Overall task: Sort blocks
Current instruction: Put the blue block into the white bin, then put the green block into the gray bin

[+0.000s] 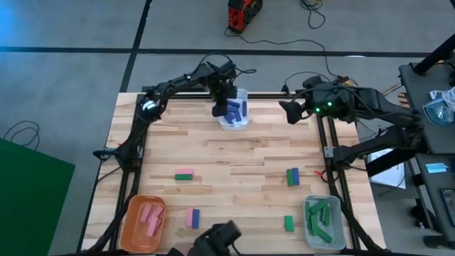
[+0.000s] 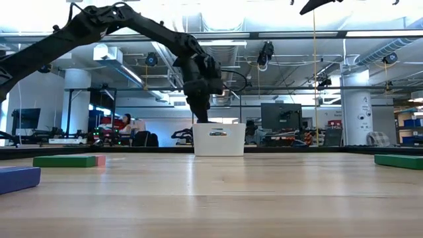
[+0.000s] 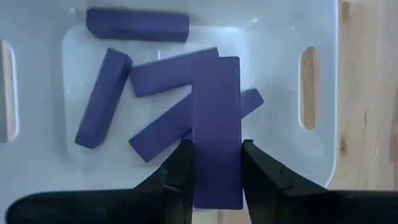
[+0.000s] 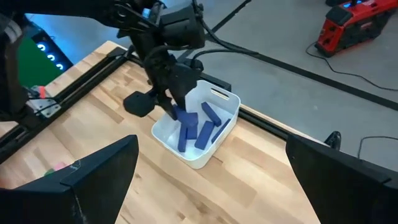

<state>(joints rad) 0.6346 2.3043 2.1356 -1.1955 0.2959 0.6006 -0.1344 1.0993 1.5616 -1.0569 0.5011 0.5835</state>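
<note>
Robotics lab in an open industrial hall. Shown by a butcher-block table [image 1: 234,160] with arms on dark rails, grey concrete floor [image 1: 71,28] crossed by loose cables [image 1: 313,14], exposed ceiling ducts [image 2: 390,46] and strip lights, far workbenches with monitors [image 2: 281,116], a seated person [image 2: 127,123] at far left.

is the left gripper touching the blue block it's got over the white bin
Touching. The left wrist view shows both fingers of the left gripper pressed against the sides of the blue block, above the white bin.
</note>
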